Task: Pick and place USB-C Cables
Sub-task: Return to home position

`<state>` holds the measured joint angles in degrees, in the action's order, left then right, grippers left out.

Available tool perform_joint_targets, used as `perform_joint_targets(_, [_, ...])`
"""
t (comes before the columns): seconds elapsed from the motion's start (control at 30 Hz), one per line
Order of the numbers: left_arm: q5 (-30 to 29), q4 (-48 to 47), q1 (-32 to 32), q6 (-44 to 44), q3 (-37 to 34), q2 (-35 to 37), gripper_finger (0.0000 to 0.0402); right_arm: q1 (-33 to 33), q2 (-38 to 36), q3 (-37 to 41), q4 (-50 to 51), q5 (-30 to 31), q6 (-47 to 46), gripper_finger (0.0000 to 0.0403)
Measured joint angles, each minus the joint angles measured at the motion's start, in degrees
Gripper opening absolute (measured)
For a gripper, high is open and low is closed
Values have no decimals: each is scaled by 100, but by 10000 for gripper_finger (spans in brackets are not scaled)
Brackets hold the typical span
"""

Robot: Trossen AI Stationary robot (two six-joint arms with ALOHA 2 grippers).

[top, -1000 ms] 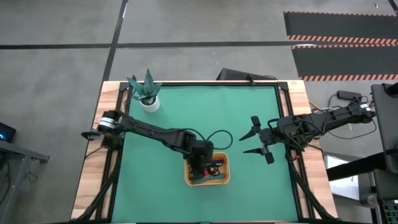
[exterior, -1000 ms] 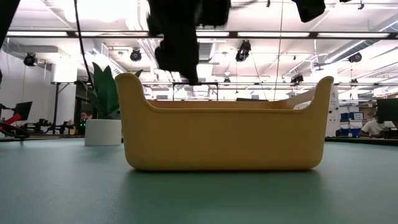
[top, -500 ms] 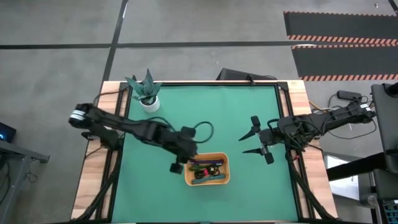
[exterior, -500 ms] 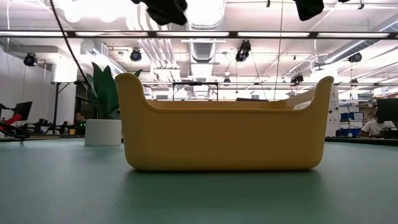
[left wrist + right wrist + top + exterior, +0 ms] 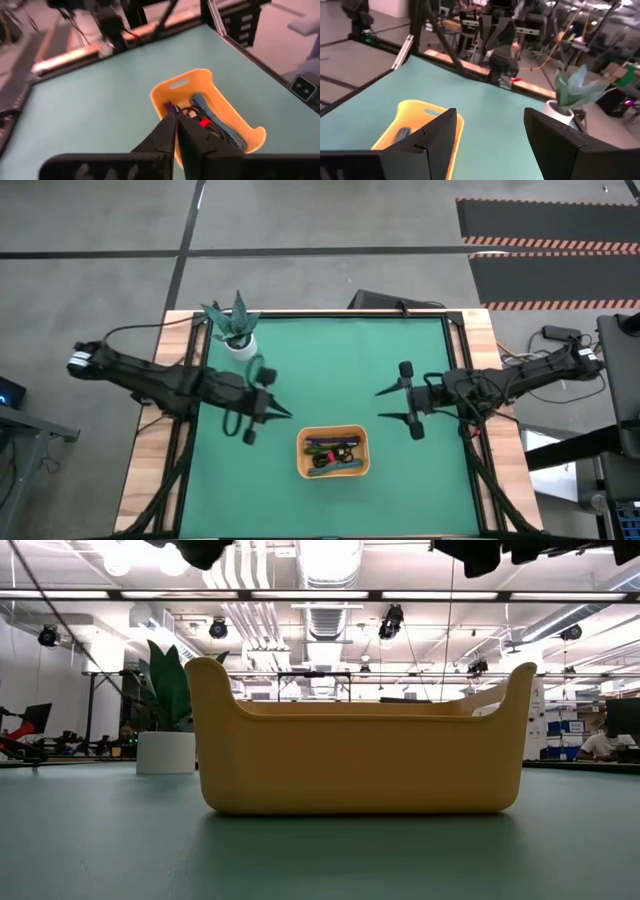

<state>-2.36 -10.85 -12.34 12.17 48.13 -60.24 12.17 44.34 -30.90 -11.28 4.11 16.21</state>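
The USB-C cables [image 5: 335,452] lie bundled inside the orange tray [image 5: 304,454] near the table's front middle. The left wrist view shows a blue striped bundle [image 5: 216,121], a dark one with a red band [image 5: 203,122] and a purple-tipped one [image 5: 171,107]. My left gripper [image 5: 285,414] hangs shut and empty above the mat, left of the tray and pointing at it. My right gripper [image 5: 381,405] hovers open to the far right of the tray, with nothing between its fingers [image 5: 440,131].
A white pot with a green plant [image 5: 238,335] stands at the far left corner of the mat. The tray [image 5: 360,765] fills the low view, with the pot [image 5: 165,752] behind it on the left. Bare green mat [image 5: 330,360] lies between the arms.
My left gripper has risen out of the tray and drawn back toward the table's left edge, shutting on nothing as it went. The cables stay in the tray. My right gripper has edged a little toward the table's left, still open.
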Motion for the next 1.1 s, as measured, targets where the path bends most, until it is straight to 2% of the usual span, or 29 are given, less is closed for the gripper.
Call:
perform_joint_targets(0.27, [-12, 344, 119, 25, -1084, 1587, 0, -484, -123, 119, -214, -7, 181, 203])
perform_joint_targets(0.37, [-12, 453, 121, 20, -1455, 2124, 0, -636, -328, 119, -37, -249, 181, 190])
perform_joint_targets(0.73, [-28, 433, 154, 21, -2508, 3841, 0, -687, -1402, 308, 981, -307, -170, 148])
perform_joint_targets(1.1, [-165, 220, 151, 23, -3166, 5550, 0, -685, -2420, 892, 1155, -301, -210, 114])
